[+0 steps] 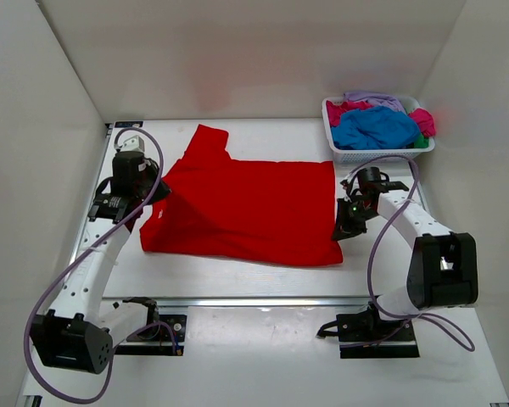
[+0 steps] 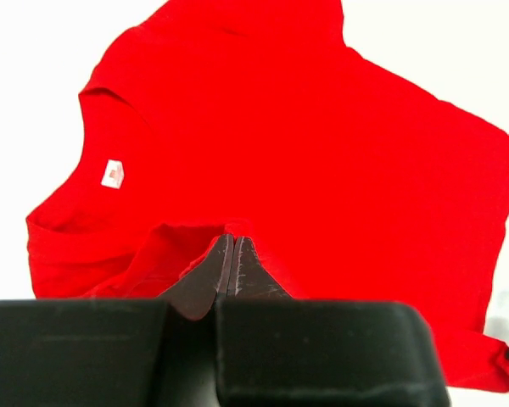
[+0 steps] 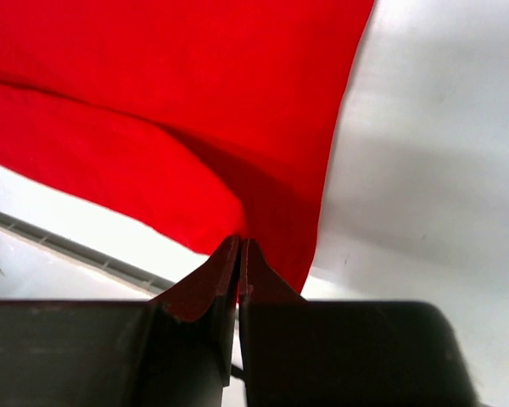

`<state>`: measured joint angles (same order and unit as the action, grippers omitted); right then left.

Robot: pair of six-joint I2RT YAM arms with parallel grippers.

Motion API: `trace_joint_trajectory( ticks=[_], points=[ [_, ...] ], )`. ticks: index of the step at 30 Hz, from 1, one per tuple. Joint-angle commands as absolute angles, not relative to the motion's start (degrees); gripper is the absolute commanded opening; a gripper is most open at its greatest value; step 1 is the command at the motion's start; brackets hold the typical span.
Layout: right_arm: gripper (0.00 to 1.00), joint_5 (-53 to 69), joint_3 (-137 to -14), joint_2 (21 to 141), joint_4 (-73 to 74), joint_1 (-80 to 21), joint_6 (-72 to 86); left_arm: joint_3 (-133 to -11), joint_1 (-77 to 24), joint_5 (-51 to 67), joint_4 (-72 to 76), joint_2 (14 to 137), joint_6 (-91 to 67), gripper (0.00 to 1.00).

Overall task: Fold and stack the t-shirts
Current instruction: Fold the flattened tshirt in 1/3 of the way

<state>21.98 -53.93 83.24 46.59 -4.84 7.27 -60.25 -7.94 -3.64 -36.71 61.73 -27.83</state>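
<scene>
Red shirt (image 1: 254,203) lies spread flat on the surface (image 1: 237,284); other shirts (image 1: 375,127) sit in the basket (image 1: 343,154). Left jaws are closed on its collar-end edge, right jaws on its hem edge. Lift both evenly, cloth taut, for a square fold.

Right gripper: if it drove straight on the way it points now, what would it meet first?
The red t-shirt: the right gripper is shut on its edge, and more of the cloth lies ahead. Depth beyond is unclear.
</scene>
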Motion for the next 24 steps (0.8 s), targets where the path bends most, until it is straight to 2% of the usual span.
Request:
trace_joint_trajectory(
  ticks=[1, 11, 24],
  points=[
    [0.0, 23.03, -56.25, 84.11, 43.42, -4.22, 5.54, -59.68, -7.12, -5.18, -33.49, 61.52, -26.45, 0.0],
    [0.0, 21.8, -57.65, 86.65, 40.08, -3.52, 5.45, -55.11, -6.06, -6.15, -31.82, 60.73, -26.1, 0.0],
    [0.0, 20.92, -60.47, 91.49, 37.97, -3.34, 3.87, -52.29, -4.48, -9.49, -26.72, 66.79, -26.02, 0.0]
  ],
)
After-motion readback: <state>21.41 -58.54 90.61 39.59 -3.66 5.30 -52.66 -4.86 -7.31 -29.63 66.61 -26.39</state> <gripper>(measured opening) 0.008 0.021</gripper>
